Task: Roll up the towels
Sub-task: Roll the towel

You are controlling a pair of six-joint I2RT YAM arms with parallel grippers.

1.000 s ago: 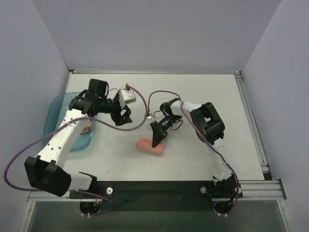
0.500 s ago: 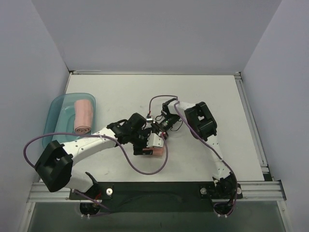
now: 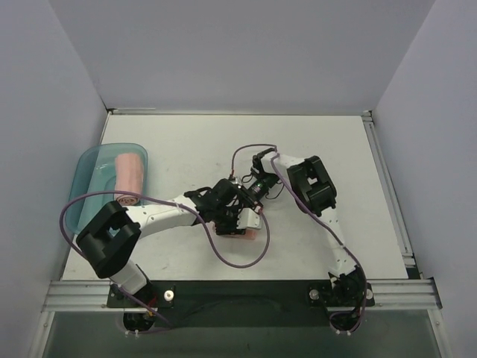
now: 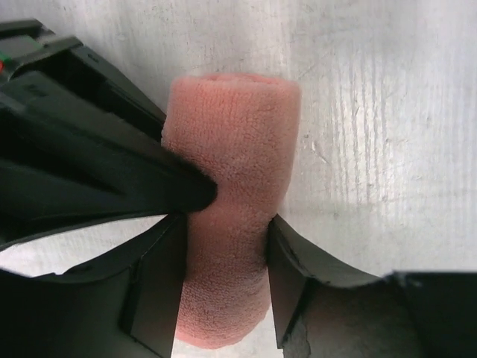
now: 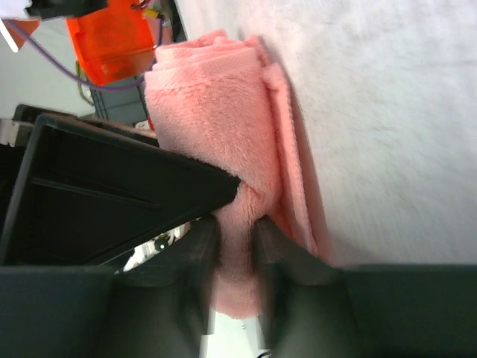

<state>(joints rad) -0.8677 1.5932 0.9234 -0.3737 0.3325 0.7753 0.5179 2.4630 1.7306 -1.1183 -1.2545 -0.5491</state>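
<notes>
A salmon-pink rolled towel (image 3: 249, 233) lies on the white table at the centre, mostly hidden under both grippers. My left gripper (image 3: 240, 221) is shut across it; in the left wrist view the roll (image 4: 231, 127) sits squeezed between my left gripper (image 4: 223, 291) fingers. My right gripper (image 3: 248, 203) meets it from the far side and is shut on the fabric; in the right wrist view my right gripper (image 5: 237, 253) pinches the roll (image 5: 209, 104). A second rolled towel (image 3: 128, 179) lies in the teal tray (image 3: 86, 168).
The tray stands at the left edge of the table. The two arms cross close together at the centre, their cables looping over the table. The right gripper's black finger (image 4: 112, 179) presses on the roll beside my left fingers.
My left arm swung from the tray to the table's centre and shut on the roll beside my right gripper. The roll in the tray is now uncovered.
</notes>
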